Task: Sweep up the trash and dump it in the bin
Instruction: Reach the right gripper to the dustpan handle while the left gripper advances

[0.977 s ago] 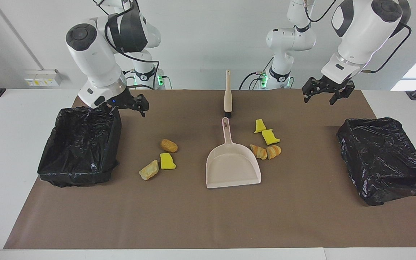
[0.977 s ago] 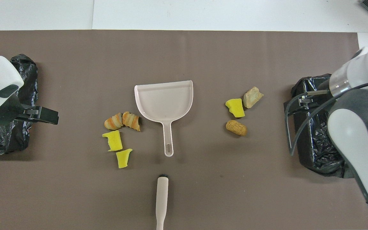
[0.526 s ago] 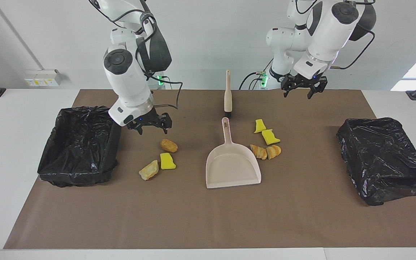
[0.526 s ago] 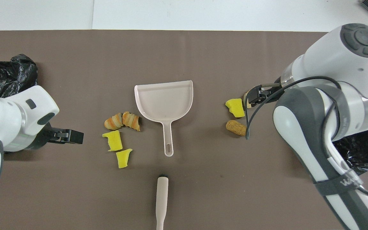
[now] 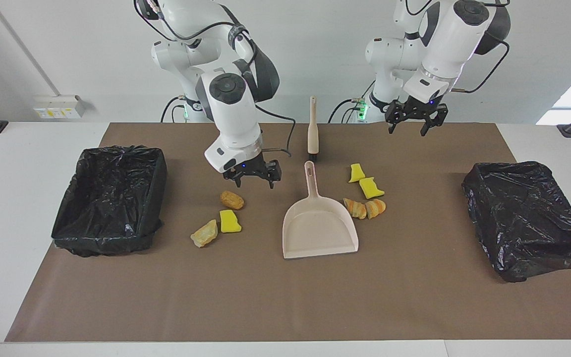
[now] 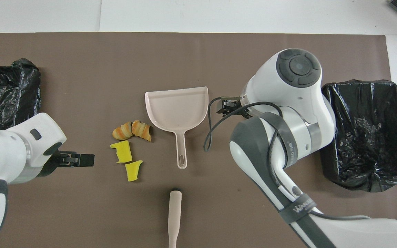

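brown mat (image 5: 414, 307): open, empty right gripper (image 5: 255, 177) above it beside dustpan (image 5: 318, 221) should descend squarely onto the handle; left gripper (image 5: 412, 121) open.

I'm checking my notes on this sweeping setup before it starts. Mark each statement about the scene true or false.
1. The dustpan lies empty on the brown mat. True.
2. The right gripper holds the brush. False: it is open and empty, in the air between the dustpan's handle and a tan lump; the brush lies untouched, nearer to the robots than the dustpan.
3. Some trash is already in a bin. False: all seven pieces lie on the mat, and both black-lined bins look empty.
4. The left gripper is open and holds nothing. True.
5. Four pieces lie on the dustpan's side toward the left arm's end, among them two yellow sponge pieces. True.
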